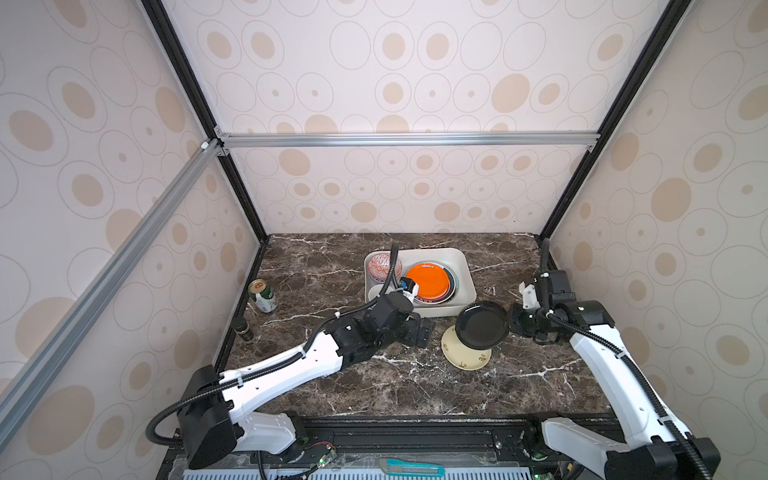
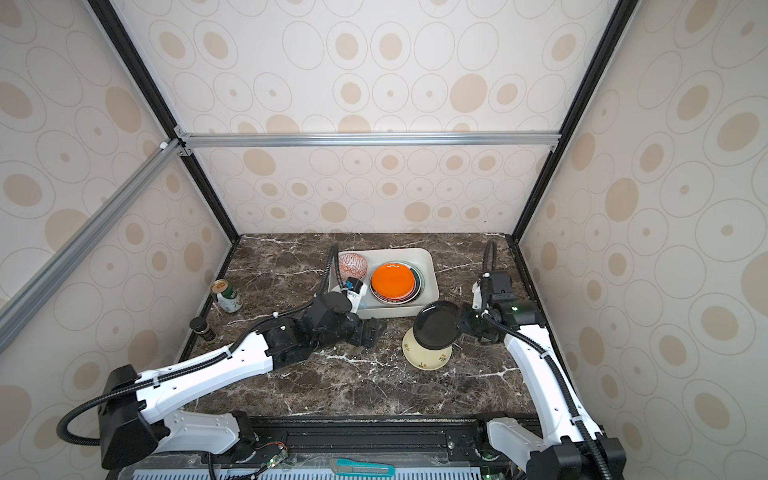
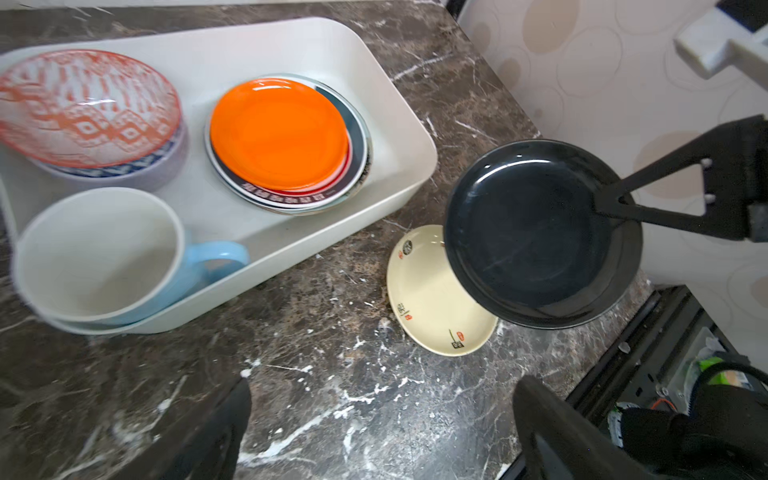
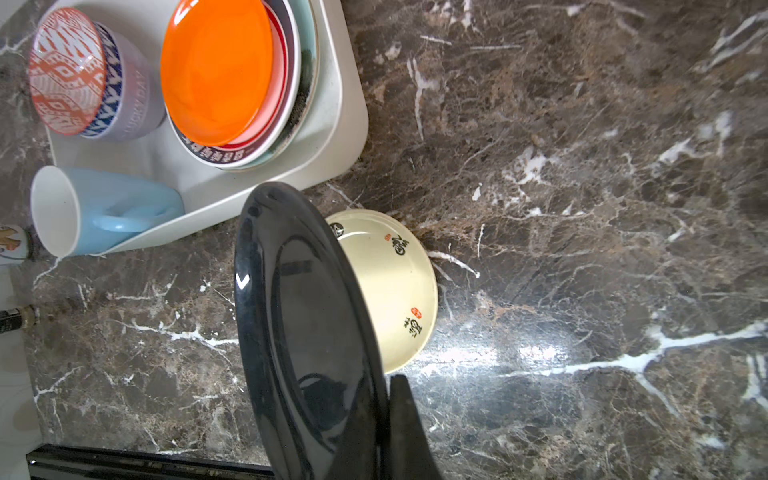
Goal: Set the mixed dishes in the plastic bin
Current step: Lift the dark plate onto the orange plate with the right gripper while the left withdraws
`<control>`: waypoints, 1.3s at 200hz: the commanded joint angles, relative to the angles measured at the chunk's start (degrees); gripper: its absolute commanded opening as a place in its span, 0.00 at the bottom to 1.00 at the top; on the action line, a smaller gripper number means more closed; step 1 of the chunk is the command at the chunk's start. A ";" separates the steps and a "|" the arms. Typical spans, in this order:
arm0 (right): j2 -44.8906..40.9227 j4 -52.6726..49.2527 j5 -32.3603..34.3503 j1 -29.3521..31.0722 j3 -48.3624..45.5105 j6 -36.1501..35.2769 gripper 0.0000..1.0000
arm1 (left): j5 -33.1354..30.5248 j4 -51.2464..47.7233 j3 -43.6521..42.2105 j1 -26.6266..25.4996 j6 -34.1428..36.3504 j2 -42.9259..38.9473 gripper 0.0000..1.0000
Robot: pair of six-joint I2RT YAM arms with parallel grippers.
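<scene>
Marble worktop [image 1: 374, 386] with white bin [image 1: 440, 254], left fingers [image 3: 552, 440] wide apart, right fingers [image 4: 409, 436] clamped on dark plate [image 1: 482, 325] above cream plate [image 1: 465, 358].

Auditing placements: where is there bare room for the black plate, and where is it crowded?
Bin: bare floor between mug and plate stack, along the near wall. Bowls crowd its left end. Table: open marble before the cream plate.

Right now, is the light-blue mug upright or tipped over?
Upright: the light-blue mug stands in a corner of the white plastic bin, its mouth facing up.
</scene>
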 commanded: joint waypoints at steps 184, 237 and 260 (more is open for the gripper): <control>65.19 -0.32 -2.15 9.51 61.43 0.60 0.01 | 11.37 2.37 -5.46 27.88 7.60 2.92 0.99; 69.56 -2.25 -1.50 10.93 64.47 0.54 0.03 | 13.29 3.59 -6.35 29.25 7.48 3.63 0.99; 68.51 -1.63 -0.85 10.93 61.53 0.57 0.15 | 13.95 3.76 -6.49 29.41 7.49 3.36 0.99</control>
